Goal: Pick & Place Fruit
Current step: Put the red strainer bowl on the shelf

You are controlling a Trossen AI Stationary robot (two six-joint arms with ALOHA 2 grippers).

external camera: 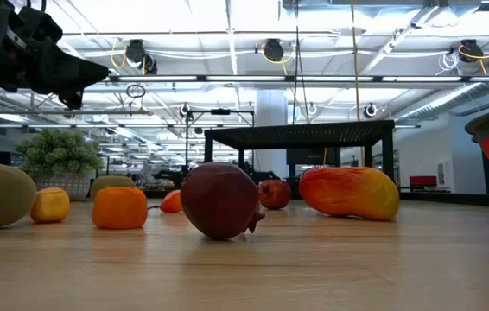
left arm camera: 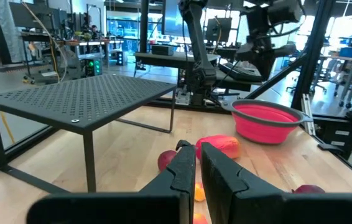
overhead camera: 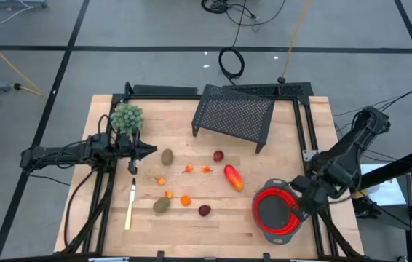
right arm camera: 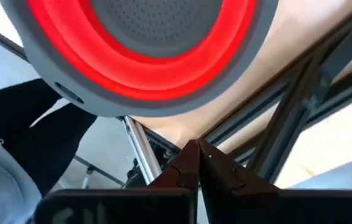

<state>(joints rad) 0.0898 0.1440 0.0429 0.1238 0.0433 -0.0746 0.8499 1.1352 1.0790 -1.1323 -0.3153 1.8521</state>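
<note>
The fruit lies scattered over the middle of the wooden tabletop [overhead camera: 279,156]: the elongated red-orange-yellow piece [overhead camera: 233,177] nearest the red collapsible bowl [overhead camera: 275,211], one dark red ball [overhead camera: 218,156] behind it and another [overhead camera: 204,210] toward the front edge, one brownish-green oval [overhead camera: 167,156] just ahead of the left hand [overhead camera: 150,151] and the other [overhead camera: 161,205] near the front, and tiny orange bits [overhead camera: 185,199] between them. The left hand hovers empty with its fingers closed, beside the bushy green clump [overhead camera: 127,117]. A yellow-handled knife [overhead camera: 129,209] lies near the front-left. A black perforated rack [overhead camera: 234,114] stands at the back. The right hand [right arm camera: 199,148], closed and empty, sits by the bowl's rim at the tabletop's right edge.
</note>
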